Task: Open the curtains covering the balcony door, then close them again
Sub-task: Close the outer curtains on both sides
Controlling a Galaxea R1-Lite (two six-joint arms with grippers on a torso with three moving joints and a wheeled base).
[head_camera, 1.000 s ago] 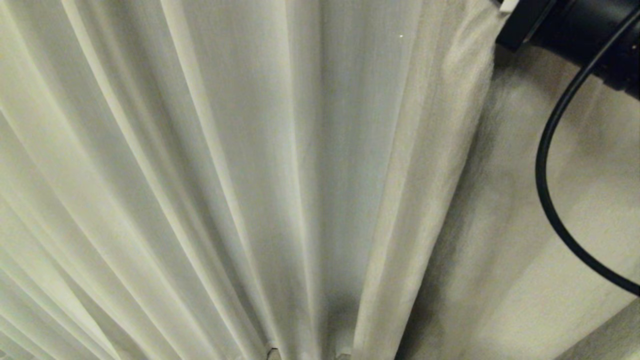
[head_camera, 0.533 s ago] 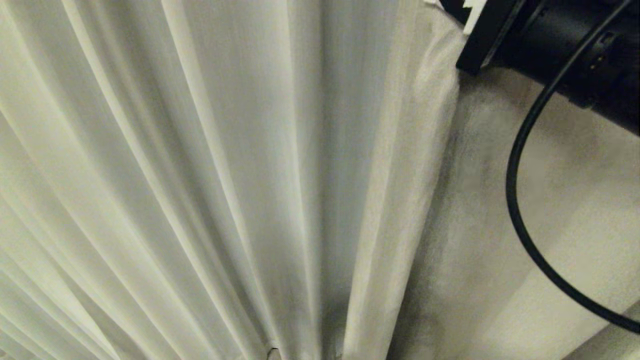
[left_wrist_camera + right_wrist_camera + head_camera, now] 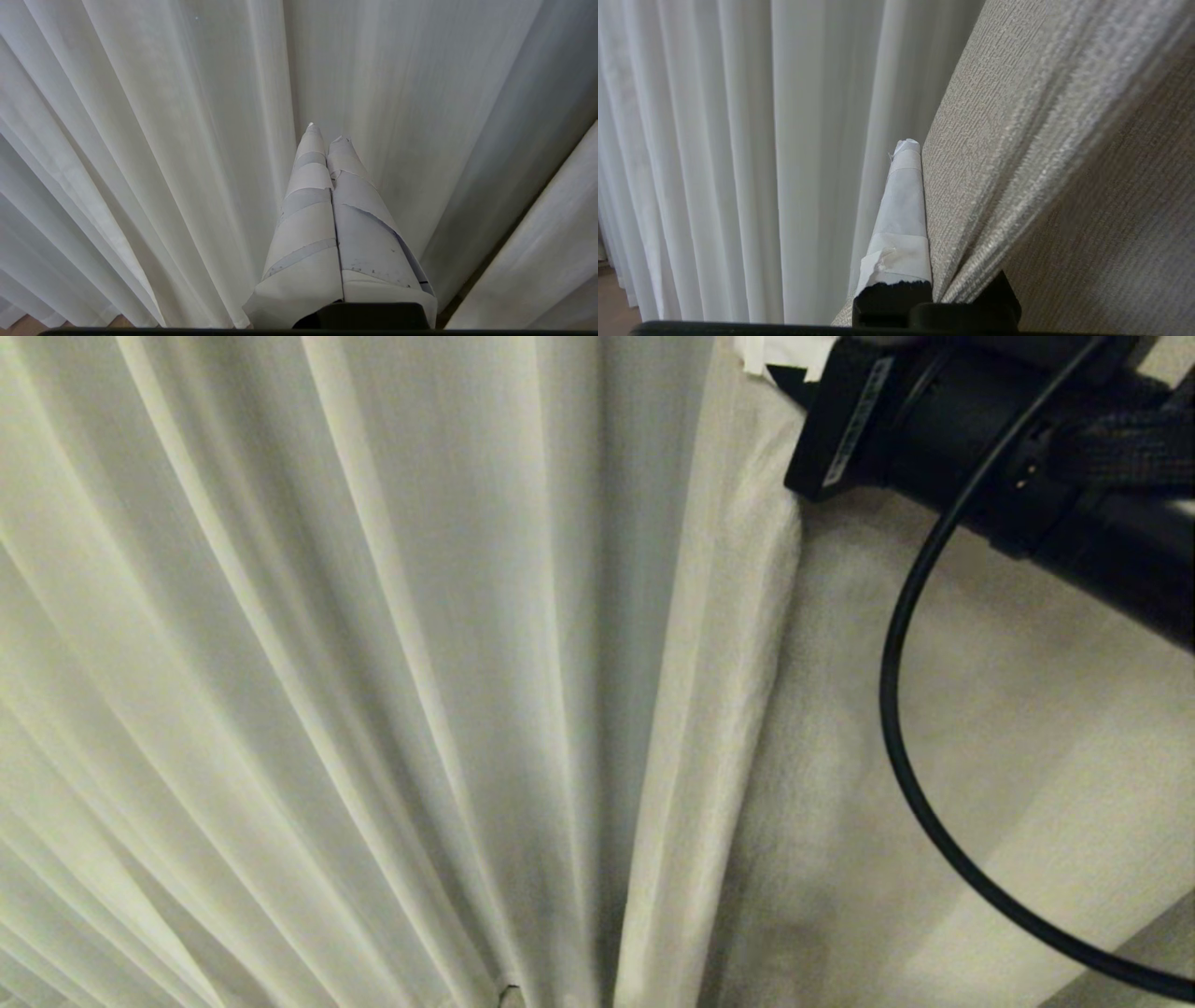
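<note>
the right gripper (image 3: 920,154) had its taped fingers (image 3: 899,224) clenched on the edge of the thick woven curtain (image 3: 1017,140), the fabric pinched between them. in the head view the right arm (image 3: 980,457) reached in from the upper right, with a black cable (image 3: 896,709) looping below it. the curtains (image 3: 373,663) filled everything in front of the robot, so the balcony door could not be seen at all.

what could go wrong: the fingers held only a thin bit of the edge, so i thought a hard tug might let the cloth slip out. the cable might also snag in a fold (it hung very near the fabric).

the thick curtain looked rough and grainy, with a soft rolled hem (image 3: 747,709). the thinner curtain (image 3: 738,140) beside it looked smooth and pale, falling in long straight pleats. the left gripper (image 3: 327,140) was pressed together on nothing, pointing at the pleats.
</note>
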